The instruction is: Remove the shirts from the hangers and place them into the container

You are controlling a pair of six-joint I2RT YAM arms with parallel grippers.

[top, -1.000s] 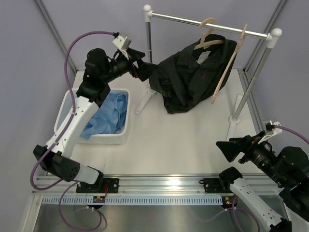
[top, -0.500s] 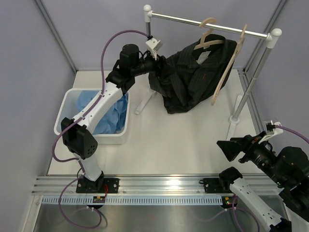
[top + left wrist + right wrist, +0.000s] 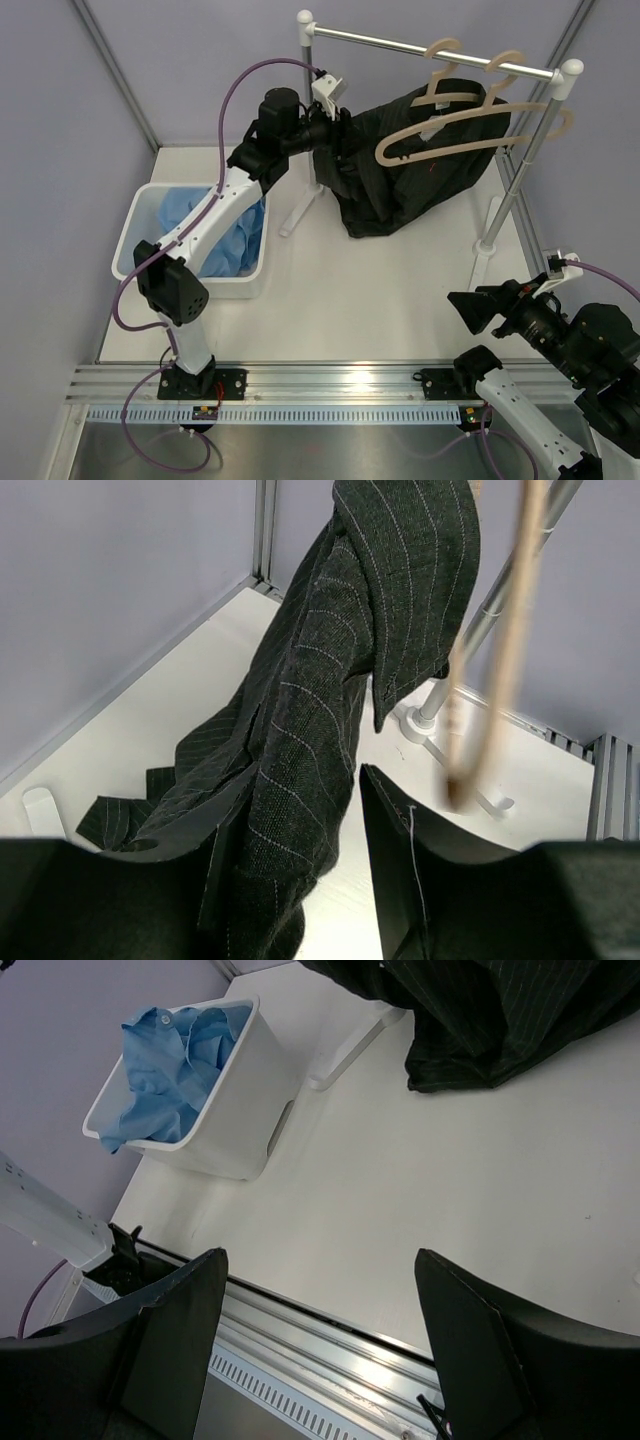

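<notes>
The left gripper (image 3: 337,140) reaches to the garment rail (image 3: 400,42) at the table's far edge, its jaws part-way apart around a fold of the black pinstriped shirt (image 3: 410,175). I cannot tell whether it has firm hold. Grabbing the side lets it shift the cloth, still on the shirt's hanger (image 3: 462,98), hooked beside the empty hanger (image 3: 470,143). The hem rests on the table. The light blue shirt (image 3: 248,228) lies in the white tub (image 3: 135,225) at the left edge. The right gripper (image 3: 320,1260) hangs wide open and empty over the near right corner, out of the way.
</notes>
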